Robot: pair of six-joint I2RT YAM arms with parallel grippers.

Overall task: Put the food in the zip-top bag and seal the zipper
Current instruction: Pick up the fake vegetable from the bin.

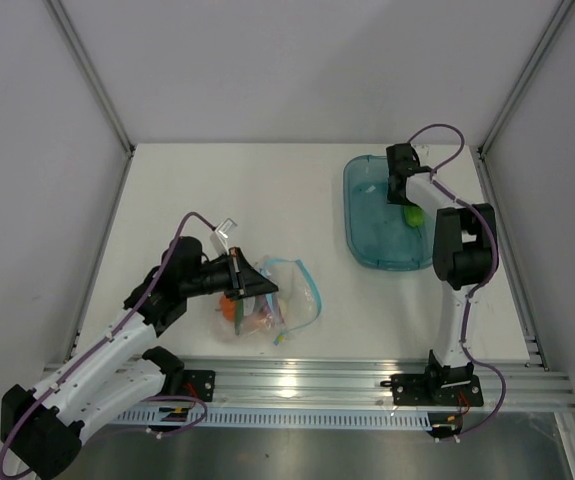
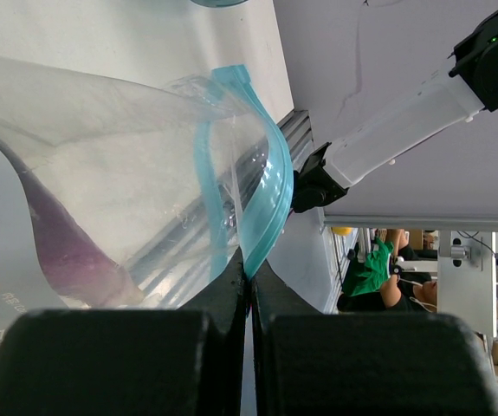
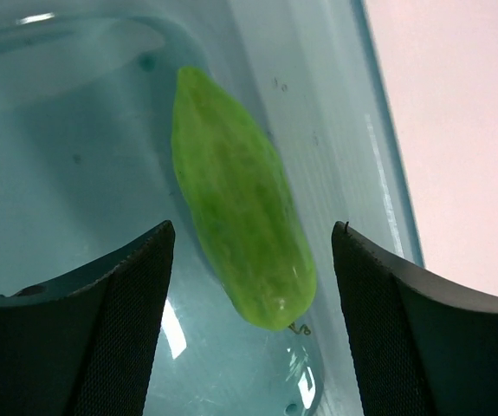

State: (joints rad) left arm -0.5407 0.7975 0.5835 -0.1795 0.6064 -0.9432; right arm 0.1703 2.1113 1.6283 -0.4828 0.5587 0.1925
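One green piece (image 3: 231, 217) of the food is seen lying in the translucent blue tray (image 1: 367, 245) at the far right of the table (image 1: 167, 190), well apart from the zip-top bag (image 1: 292, 300), which lies near the front edge toward the left. The right gripper (image 3: 255, 230) is held over that piece with its fingers spread wide on either side, and nothing is gripped. The left gripper (image 2: 250, 290) is pinched fully closed on the zipper (image 2: 261, 204), so that the bag's mouth is held lifted. A dark purple eggplant (image 2: 67, 251) and an orange piece (image 1: 229, 308) can be made out inside through the clear film. The step in hand is judged to be the pick-up of the green piece. It is smooth, tapered and slightly askew to the jaws, so it could be squeezed out sideways or skidded along the slick tray floor if the fingers are closed off-centre. The tray's wall lies close on one side and could be struck by a finger on the descent. At the bag only a thin strip is held. It could slip from the pinch, or the mouth could sag shut before the piece is brought across.
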